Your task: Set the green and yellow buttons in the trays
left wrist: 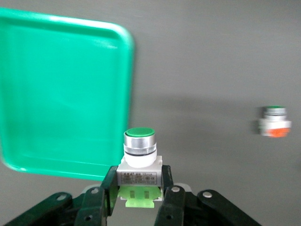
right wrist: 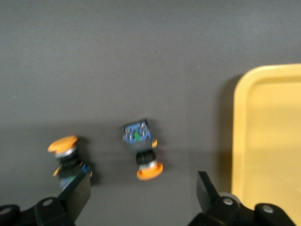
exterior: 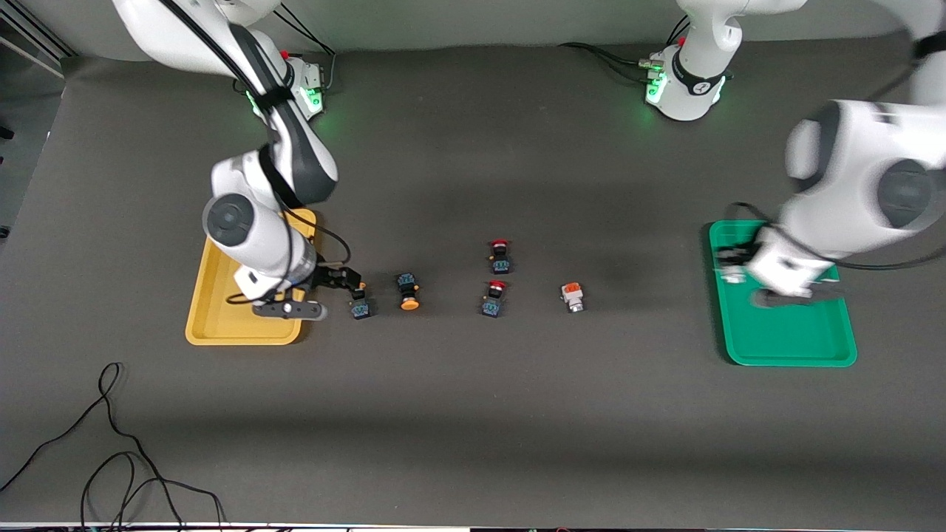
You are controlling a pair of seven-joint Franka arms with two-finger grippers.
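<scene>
Green tray (exterior: 783, 347), green-capped button (left wrist: 139, 155) clamped between left fingers (left wrist: 109, 190)

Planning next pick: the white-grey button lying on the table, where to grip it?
Its square white body, from straight above: the white-grey button lies on its side and the round cap would likely slip. Left gripper, at the green tray, holds its twin that way; right gripper hangs open beside the yellow tray.
</scene>
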